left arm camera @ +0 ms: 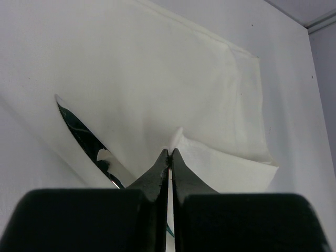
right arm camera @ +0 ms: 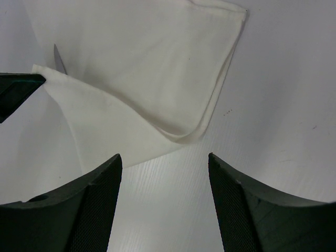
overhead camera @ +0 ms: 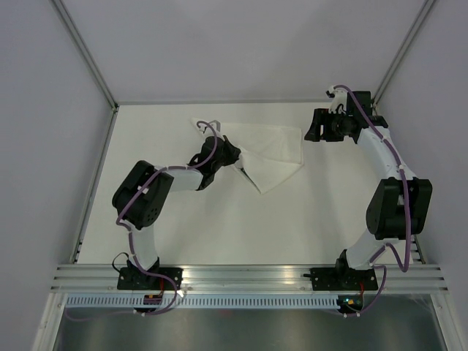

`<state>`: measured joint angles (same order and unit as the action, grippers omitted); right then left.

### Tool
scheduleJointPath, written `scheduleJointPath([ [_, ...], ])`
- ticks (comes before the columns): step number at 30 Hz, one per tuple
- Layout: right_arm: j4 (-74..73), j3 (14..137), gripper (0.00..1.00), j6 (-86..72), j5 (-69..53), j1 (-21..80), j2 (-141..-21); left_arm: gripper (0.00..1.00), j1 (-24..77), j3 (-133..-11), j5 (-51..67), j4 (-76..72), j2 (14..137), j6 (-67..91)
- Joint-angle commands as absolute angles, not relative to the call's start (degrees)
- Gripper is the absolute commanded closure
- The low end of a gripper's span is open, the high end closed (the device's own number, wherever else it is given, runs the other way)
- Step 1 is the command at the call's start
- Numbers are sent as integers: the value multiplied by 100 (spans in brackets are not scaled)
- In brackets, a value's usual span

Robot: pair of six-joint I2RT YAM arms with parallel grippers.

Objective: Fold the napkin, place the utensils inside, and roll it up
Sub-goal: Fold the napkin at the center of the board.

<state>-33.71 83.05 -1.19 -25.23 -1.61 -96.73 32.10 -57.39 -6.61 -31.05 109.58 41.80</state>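
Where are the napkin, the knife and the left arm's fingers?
napkin (overhead camera: 276,146), top view, flat middle of the white cloth.
knife (left arm camera: 79,128), left wrist view, the shiny blade.
left fingers (left arm camera: 159,176), left wrist view, one finger near its tip, pinching the napkin.

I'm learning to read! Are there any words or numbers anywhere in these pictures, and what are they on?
There are none to read in any view.
The napkin is plain white, the table is blank, and the arm bases show only tiny lights, with no label that can be made out.
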Motion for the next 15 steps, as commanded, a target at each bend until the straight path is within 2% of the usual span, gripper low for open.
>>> scheduleJointPath([
  [1, -3419, 8481, 28, -123, -2514, -132, -9703, 98, 3050, -5959, -519, -3050, 11057, 4421],
  [15, -3445, 8490, 28, -88, -2514, -123, -9729, 98, 2760, -5897, -422, -3085, 11241, 4474],
])
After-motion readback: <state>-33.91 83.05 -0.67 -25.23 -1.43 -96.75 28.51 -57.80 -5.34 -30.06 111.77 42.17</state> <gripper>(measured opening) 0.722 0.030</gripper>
